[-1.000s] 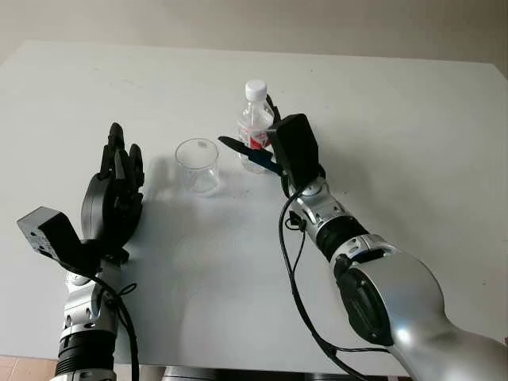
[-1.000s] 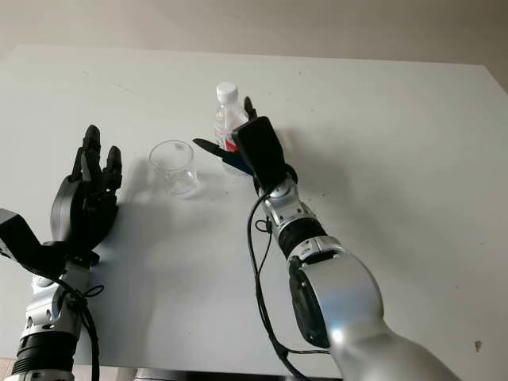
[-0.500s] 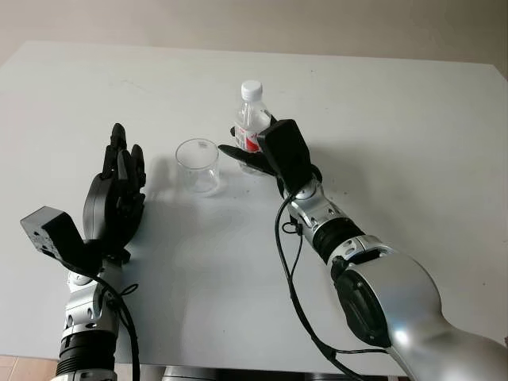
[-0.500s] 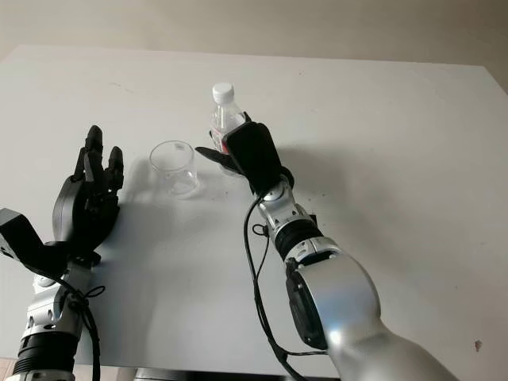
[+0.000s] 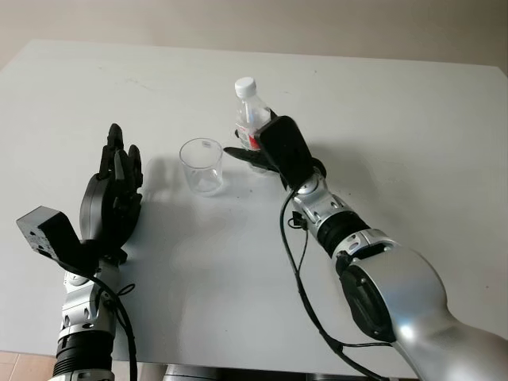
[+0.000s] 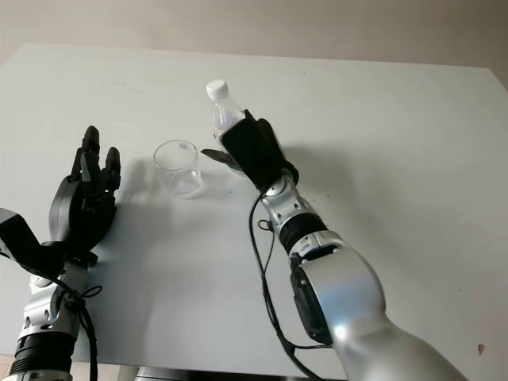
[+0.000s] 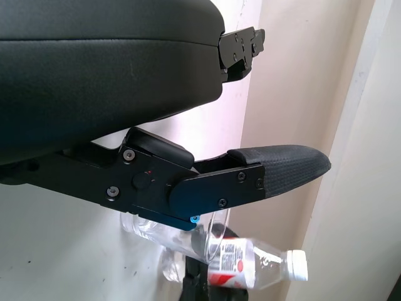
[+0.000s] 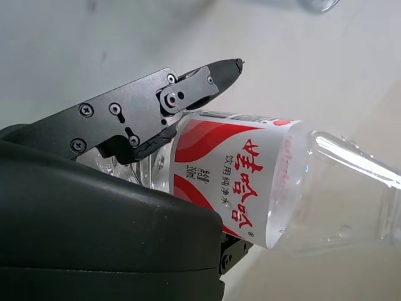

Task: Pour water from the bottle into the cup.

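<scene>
Over toward the surface's left edge, near its front, the left hand stands upright and open, holding nothing; it seems parked clear of the work, so the pour needs no help from it.

Next comes the cup, a clear tumbler standing upright about mid-surface, apart from both hands. It sits just beside the bottle, probably so that a short tilt will bring the neck over its rim. I cannot tell whether it holds any water.

Just right of the cup, the right hand is wrapped around the bottle, fingers pressed against the red-and-white label at mid-body. The bottle leans with its neck toward the cup, which reads as the start of the pour. Its white cap is on, so nothing can flow yet. The hand's shell hides the bottle's lower half, so whether its base touches the surface is unclear, and so is the water level.
</scene>
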Tool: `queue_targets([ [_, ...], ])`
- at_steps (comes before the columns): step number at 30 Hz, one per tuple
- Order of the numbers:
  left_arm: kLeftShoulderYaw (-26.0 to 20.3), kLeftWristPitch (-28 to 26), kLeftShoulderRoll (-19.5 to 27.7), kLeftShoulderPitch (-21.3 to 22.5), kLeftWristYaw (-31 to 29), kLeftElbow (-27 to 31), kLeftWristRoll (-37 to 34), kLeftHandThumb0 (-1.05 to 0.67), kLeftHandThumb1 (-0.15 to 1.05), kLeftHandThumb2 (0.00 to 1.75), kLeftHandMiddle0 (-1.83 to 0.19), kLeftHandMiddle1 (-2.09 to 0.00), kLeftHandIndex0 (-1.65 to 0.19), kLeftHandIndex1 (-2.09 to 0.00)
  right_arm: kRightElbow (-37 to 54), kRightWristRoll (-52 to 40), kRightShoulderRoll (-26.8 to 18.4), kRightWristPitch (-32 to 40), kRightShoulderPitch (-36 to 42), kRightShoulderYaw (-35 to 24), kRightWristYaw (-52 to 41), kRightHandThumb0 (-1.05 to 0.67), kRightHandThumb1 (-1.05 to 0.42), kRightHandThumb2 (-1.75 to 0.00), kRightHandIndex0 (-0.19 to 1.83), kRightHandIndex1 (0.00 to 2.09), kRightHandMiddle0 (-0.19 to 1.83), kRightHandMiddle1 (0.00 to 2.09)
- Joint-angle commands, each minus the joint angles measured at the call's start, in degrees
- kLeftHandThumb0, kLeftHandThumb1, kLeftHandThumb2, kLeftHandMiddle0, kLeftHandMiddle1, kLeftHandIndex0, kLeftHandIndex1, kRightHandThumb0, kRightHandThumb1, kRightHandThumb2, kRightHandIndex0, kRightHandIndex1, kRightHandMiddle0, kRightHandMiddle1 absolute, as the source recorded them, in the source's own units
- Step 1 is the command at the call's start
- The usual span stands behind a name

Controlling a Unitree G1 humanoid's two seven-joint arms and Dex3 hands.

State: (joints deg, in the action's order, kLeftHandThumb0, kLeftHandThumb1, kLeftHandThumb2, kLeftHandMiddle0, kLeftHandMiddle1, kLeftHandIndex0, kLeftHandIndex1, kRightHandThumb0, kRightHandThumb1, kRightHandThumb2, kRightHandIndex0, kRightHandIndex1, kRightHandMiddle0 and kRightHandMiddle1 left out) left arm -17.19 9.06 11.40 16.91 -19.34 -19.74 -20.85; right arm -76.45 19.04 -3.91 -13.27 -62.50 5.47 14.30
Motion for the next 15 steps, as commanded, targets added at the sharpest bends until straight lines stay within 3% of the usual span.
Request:
queue_targets([
  [1,-0.2,-0.1,-0.4,-1.5,-0.1,-0.5,-0.2,-0.83,1.05,0.61,0.19,-0.02,0.19,0.00,0.5,1.9,-2.0,-1.6,-2.1,1.7,1.4,-0.15,-1.05,-0.20,0.98,2.09,1.00,2.09],
  [10,0.0,0.2,-0.4,-1.0,0.0,-1.2,0.2,-0.84,1.05,0.61,0.19,-0.03,0.19,0.00,0.6,12.3,-7.6,-2.3,-7.7,10.8,5.2,-0.19,-1.05,-0.20,1.02,2.09,0.96,2.09],
  [15,0.0,0.3,-0.6,-0.9,0.3,-1.2,0.1,-0.84,1.05,0.61,0.19,-0.03,0.19,0.00,0.5,16.5,-9.4,-2.3,-9.5,14.8,7.0,-0.18,-1.05,-0.17,0.94,2.09,0.62,2.09],
])
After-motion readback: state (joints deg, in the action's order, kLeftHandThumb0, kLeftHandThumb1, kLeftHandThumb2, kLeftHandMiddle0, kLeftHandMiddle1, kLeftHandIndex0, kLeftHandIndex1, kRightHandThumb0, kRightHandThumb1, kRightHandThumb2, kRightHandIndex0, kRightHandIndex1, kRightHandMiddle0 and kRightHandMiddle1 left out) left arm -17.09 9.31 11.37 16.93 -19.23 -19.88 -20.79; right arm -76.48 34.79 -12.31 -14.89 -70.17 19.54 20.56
